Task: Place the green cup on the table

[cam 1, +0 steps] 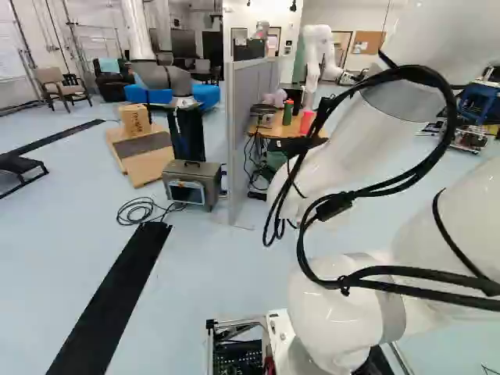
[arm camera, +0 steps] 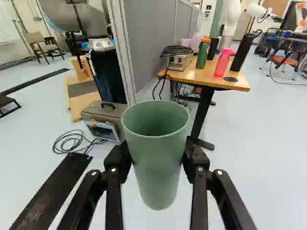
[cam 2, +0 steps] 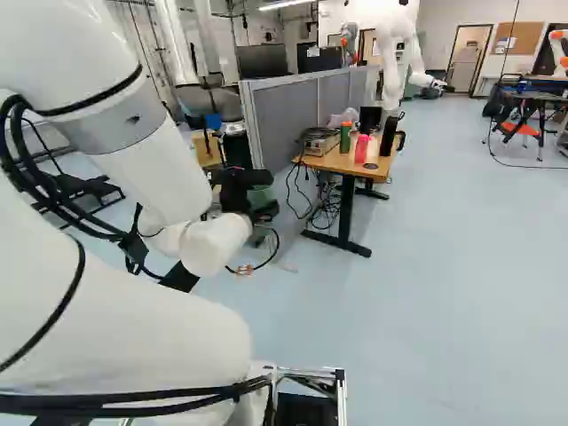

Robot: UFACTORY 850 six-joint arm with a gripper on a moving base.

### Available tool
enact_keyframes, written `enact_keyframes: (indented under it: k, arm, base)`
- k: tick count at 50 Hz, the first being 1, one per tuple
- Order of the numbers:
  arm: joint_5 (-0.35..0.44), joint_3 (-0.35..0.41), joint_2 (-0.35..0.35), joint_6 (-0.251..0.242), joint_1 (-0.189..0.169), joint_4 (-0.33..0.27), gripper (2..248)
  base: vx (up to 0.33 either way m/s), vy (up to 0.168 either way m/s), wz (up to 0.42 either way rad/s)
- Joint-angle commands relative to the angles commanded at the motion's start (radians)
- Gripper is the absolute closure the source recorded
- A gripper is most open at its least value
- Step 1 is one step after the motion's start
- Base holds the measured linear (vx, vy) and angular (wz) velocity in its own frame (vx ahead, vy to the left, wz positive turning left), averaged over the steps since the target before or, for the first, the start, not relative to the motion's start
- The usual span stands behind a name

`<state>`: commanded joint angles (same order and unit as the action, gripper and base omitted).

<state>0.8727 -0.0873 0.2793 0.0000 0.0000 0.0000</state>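
In the right base view my gripper is partly hidden by the arm, with the green cup at it. Seen from the wrist, the gripper is shut on the green cup, one finger on each side. The cup stands mouth up, held in the air above the floor. Beyond it is the wooden table, apart from the cup. On that table stand a green bottle, a pink bottle and a black bottle.
Left of the table runs a grey partition. A metal box with coiled cable sits on the tabletop by it. A grey machine and cardboard boxes are on the floor. Another robot stands behind the table.
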Motion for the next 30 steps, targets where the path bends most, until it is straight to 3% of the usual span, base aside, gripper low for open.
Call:
enact_keyframes:
  k: [7, 14, 30]
  arm:
    - [0.000, 0.000, 0.000, 0.000, 0.000, 0.000, 125]
    - [0.000, 0.000, 0.000, 0.000, 0.000, 0.000, 125]
    - [0.000, 0.000, 0.000, 0.000, 0.000, 0.000, 125]
  base:
    - [0.021, -0.050, -0.174]
    - [0.114, -0.138, -0.272]
    - [0.194, -0.210, -0.353]
